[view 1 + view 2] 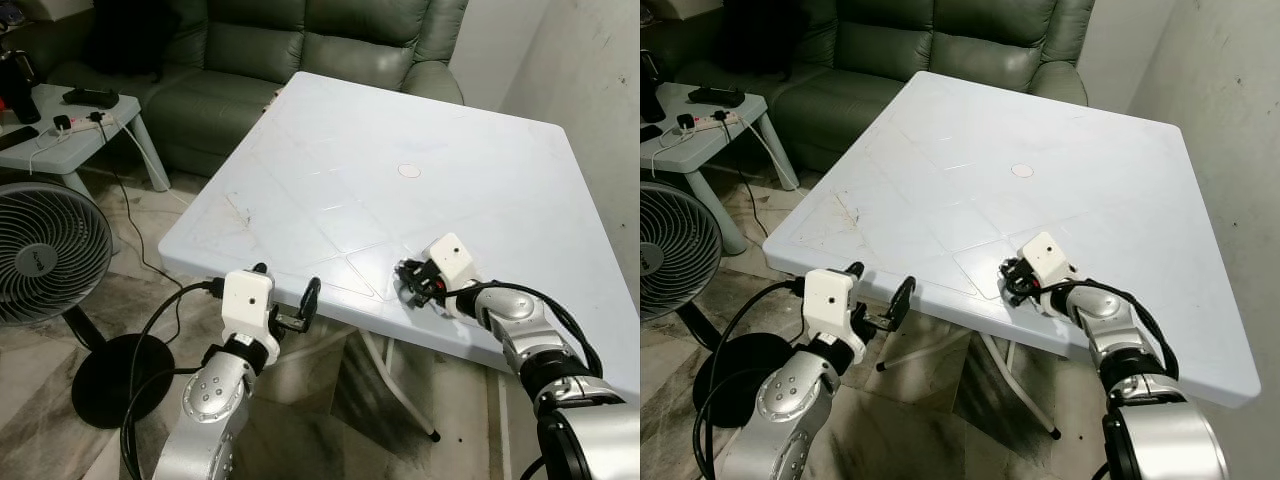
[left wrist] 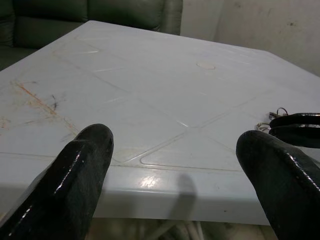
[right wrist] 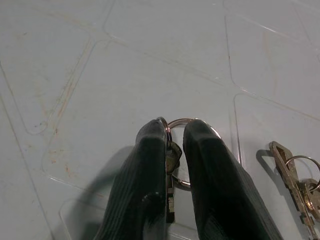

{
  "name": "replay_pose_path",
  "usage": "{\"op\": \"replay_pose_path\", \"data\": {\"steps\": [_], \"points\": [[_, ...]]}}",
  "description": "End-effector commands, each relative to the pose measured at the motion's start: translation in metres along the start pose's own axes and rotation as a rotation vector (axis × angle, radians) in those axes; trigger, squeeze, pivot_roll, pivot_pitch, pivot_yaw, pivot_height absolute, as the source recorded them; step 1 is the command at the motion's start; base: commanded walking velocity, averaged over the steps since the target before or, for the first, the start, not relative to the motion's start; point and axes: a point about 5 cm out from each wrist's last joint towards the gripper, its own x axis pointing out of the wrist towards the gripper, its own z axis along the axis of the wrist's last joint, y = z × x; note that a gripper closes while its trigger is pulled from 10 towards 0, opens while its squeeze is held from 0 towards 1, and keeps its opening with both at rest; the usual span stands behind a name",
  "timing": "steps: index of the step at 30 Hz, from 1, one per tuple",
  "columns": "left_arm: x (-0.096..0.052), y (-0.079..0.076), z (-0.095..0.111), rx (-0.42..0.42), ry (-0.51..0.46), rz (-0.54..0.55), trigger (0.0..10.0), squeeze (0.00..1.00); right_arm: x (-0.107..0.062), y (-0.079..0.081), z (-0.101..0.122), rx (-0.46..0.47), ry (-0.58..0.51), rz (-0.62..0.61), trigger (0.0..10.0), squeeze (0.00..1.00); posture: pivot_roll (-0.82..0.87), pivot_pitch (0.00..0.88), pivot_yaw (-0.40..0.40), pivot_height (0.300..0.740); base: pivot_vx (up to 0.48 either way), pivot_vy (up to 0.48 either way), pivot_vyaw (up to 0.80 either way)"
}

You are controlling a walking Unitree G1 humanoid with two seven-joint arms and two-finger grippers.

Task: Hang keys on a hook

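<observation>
While the spread left gripper point(image 1: 285, 300) hovers off the white plastic table's point(image 1: 420, 130) near edge, the right gripper point(image 3: 174, 131) pinches a silver key ring point(image 3: 192, 123).

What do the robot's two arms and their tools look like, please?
Both arms are silver metal with rounded joints, black collars and loose black cables. Each wrist carries a white box with a small dark dot. The left tool and right tool each have two long, glossy black fingers.

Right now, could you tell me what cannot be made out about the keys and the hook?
- Hook: no hook can be made out on the white table or around it.
- Key ring: right wrist view, largely covered by the right gripper.
- Second key bunch: cut off by that picture's edge.
- Keys in the head views: too small, hidden under the gripper.
</observation>
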Motion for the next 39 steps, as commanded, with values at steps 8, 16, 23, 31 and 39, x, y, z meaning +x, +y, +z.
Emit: {"op": "replay_pose_path", "data": {"steps": [8, 16, 23, 31, 39], "points": [[-0.0012, -0.0007, 0.0020, -0.015, -0.004, 0.005, 10.0, 0.00, -0.0006, -0.0039, 0.0017, -0.007, 0.013, -0.009, 10.0, 0.00, 0.08, 0.068, -0.069, 0.740, 0.000, 0.000, 0.00], [-0.0005, 0.0000, 0.0031, -0.020, -0.008, 0.011, 10.0, 0.00, 0.0014, -0.0024, 0.0009, 0.012, 0.021, -0.024, 10.0, 0.00, 0.09, 0.065, -0.072, 0.740, 0.000, 0.000, 0.00], [-0.0003, 0.0007, 0.0037, -0.021, -0.009, 0.017, 10.0, 0.00, 0.0029, -0.0003, 0.0017, 0.015, 0.009, -0.026, 1.3, 0.00, 0.09, 0.066, -0.072, 0.740, 0.000, 0.000, 0.00], [0.0005, 0.0014, 0.0041, -0.026, -0.010, 0.021, 10.0, 0.00, 0.0018, -0.0006, 0.0015, 0.015, 0.004, -0.015, 0.0, 0.00, 0.09, 0.069, -0.071, 0.740, 0.000, 0.000, 0.00], [0.0020, 0.0026, 0.0046, -0.041, -0.012, 0.029, 10.0, 0.00, 0.0007, -0.0043, 0.0076, 0.053, -0.050, -0.021, 0.0, 0.00, 0.08, 0.065, -0.073, 0.740, 0.000, 0.000, 0.00]]}}
